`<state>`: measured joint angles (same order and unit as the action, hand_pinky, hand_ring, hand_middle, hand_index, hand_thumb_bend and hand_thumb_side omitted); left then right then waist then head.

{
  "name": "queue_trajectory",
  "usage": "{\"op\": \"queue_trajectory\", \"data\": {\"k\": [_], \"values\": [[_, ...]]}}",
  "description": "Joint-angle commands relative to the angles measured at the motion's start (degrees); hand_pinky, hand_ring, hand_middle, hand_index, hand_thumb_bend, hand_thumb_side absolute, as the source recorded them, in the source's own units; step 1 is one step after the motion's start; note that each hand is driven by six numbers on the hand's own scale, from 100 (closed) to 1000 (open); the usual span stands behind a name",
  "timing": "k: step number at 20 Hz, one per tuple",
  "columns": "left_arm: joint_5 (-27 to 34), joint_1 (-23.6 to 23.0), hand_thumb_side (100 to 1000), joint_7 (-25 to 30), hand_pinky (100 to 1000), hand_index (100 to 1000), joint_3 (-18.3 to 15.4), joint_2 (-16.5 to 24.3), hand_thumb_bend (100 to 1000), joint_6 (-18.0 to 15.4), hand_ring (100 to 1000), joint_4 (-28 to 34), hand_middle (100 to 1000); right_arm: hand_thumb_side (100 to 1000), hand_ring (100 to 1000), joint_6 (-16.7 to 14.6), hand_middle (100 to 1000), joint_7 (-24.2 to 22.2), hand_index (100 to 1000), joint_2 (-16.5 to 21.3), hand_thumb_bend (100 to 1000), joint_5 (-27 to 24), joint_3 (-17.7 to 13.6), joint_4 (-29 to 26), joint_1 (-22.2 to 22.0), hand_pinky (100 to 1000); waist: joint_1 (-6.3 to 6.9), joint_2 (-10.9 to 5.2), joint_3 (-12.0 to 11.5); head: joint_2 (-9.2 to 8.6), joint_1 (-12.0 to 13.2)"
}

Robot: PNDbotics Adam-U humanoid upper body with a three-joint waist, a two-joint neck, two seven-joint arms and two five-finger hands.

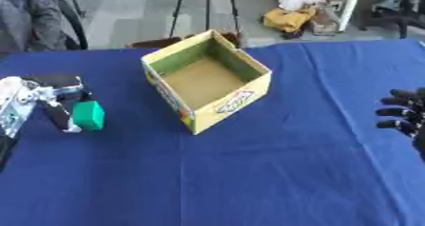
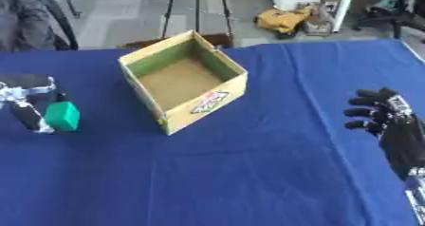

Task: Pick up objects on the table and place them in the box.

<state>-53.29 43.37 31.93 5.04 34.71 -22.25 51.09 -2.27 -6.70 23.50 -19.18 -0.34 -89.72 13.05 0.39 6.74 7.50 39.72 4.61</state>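
Blue-clothed table (image 1: 249, 173) carries open cardboard box (image 1: 207, 85) near far edge, empty. Left hand (image 1: 50, 104) at left edge, fingers clamped on green block (image 1: 88, 115). Right hand (image 2: 386, 116) idle at right edge, fingers open, holding nothing. Advice: lift block above box rim before releasing.

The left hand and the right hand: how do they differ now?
The left hand is curled round a small green block; the right hand holds nothing. The left hand shows silver parts; the right hand looks mostly black. Both stay outside the open yellow cardboard box, over the blue tablecloth.
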Motion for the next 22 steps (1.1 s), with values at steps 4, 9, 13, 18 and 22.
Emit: {"op": "queue_trajectory", "data": {"k": [4,9,13,18,22], "values": [[4.50,2.22,110,0.71,224,369,-1.23,1.64,103,0.62,215,4.39,169,901,694,-0.19,693,-0.05,818,1.34,100,0.71,-0.59,-0.45,0.49,610,-0.09,-0.81,0.10,-0.55,-0.13],[7.73,7.34,100,0.56,232,369,-1.41,-1.19,100,1.85,215,6.98,166,901,694,-0.06,693,-0.44,818,1.14,100,0.73,-0.18,-0.34,0.61,610,-0.10,-1.13,0.41,-0.45,0.33],[6.31,12.49,100,0.30,254,381,-0.74,-4.36,126,2.45,227,6.72,178,903,694,0.09,692,-0.98,818,1.06,100,0.76,0.36,-0.31,1.03,610,0.16,-0.99,1.78,-0.88,1.43],[1.83,16.90,100,-2.15,277,394,-0.41,-8.71,170,3.65,249,3.01,202,906,693,0.31,691,-1.69,818,0.86,100,0.91,1.09,-0.42,2.26,610,0.76,0.20,4.25,-2.24,2.67],[-1.77,17.66,100,-5.44,291,412,0.40,-11.81,205,5.66,265,-0.61,219,908,692,0.58,691,-2.47,818,0.25,100,1.12,1.82,-0.55,3.66,610,1.38,1.62,6.71,-3.69,3.90]]}}
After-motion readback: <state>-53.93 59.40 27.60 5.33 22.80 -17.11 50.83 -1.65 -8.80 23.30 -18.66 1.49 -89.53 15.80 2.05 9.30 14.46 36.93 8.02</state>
